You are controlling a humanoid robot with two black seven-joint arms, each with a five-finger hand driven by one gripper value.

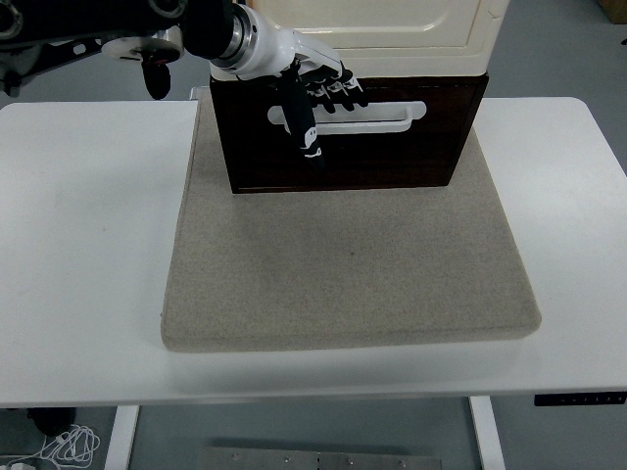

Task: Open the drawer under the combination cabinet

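While left hand (312, 90) reaches for handle (377, 117), drawer (343, 137) shut, mat (343, 264) bare ahead.

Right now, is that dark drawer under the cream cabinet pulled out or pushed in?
Pushed in. The drawer front sits flush under the cabinet, no inside shows, and the left hand is at its white handle.

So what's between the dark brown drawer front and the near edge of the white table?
In the head view, only the beige fabric mat, bare, then a strip of white table.
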